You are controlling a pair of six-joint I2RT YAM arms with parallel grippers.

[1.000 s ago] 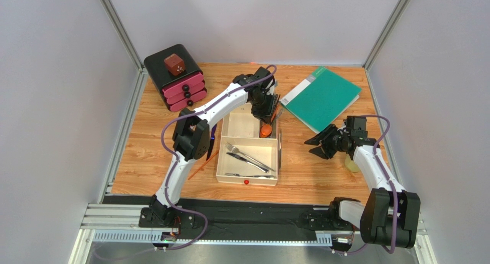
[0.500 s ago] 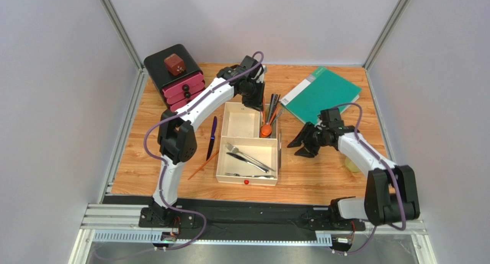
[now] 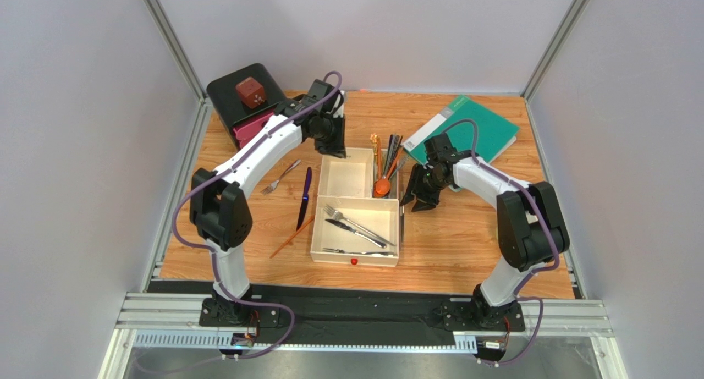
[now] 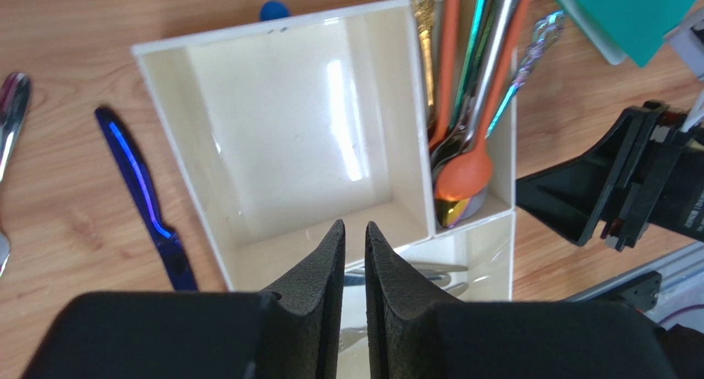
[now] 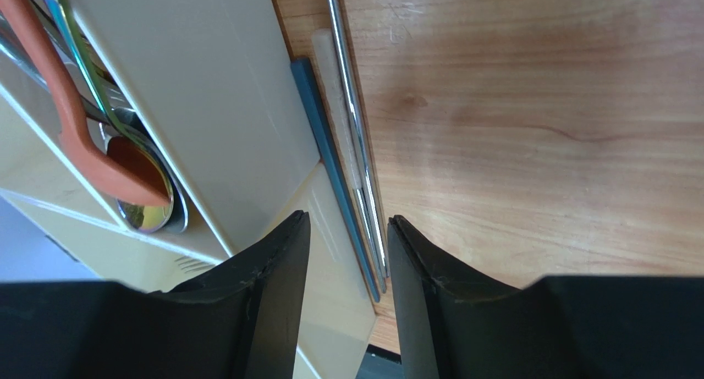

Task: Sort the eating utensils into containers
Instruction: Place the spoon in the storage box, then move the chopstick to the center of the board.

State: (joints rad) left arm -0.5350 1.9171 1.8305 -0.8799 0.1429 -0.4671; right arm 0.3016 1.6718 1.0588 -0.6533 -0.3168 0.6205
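Note:
The cream-white tray (image 3: 397,230) sits mid-table. Its narrow far-right compartment holds an orange spoon (image 3: 382,186) and several other spoons; the large near compartment holds silver forks and a knife (image 3: 354,225); the far-left one (image 4: 273,148) holds nothing. A silver fork (image 3: 281,177), a blue-purple knife (image 3: 306,196) and orange chopsticks (image 3: 291,237) lie left of the tray. My left gripper (image 3: 330,144) (image 4: 355,224) hovers at the tray's far-left corner, jaws nearly together, empty. My right gripper (image 3: 414,195) (image 5: 347,218) is open, low by the tray's right wall, straddling silver and blue-grey chopsticks (image 5: 351,140).
A black box with pink drawers (image 3: 248,107) stands at the far left, close to my left arm. A green folder (image 3: 467,136) lies at the far right behind my right arm. The tray's near rim has a red dot (image 3: 354,262).
My left gripper has moved left, from over the narrow spoon compartment to the tray's far-left corner. My right gripper has swung left from the table's right side to the tray's right wall.

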